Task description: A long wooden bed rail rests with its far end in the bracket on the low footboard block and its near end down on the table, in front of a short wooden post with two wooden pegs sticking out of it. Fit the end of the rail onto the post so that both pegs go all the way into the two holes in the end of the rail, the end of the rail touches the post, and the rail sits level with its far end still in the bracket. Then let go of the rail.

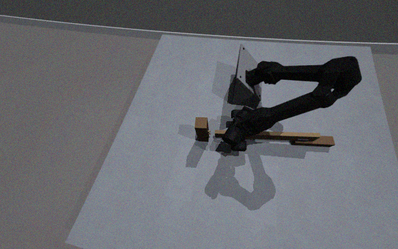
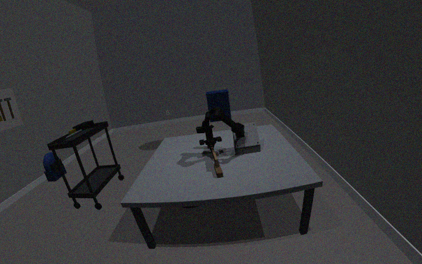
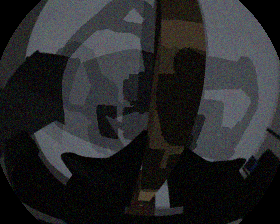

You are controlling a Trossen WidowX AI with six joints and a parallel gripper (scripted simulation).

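The long wooden rail (image 1: 287, 135) (image 2: 214, 156) (image 3: 182, 35) runs from the low footboard block (image 1: 327, 141) (image 2: 218, 172) to the gripper. Its far end lies over the block; the bracket's inside is hidden. My gripper (image 1: 228, 136) (image 3: 155, 133) is shut on the rail close to its near end, which looks slightly raised off the table. The short post (image 1: 201, 130) stands upright just left of that end in the top view, and its pegs (image 1: 209, 132) point at the rail across a small gap. The end holes are not visible, nor whether the rail is exactly level.
The arm's base plate (image 1: 246, 89) (image 2: 248, 144) stands on the table beside the rail, and the arm arches over from it. Shadows of the arm and rail fall across the table. A wheeled cart (image 2: 89, 157) stands on the floor away from the table.
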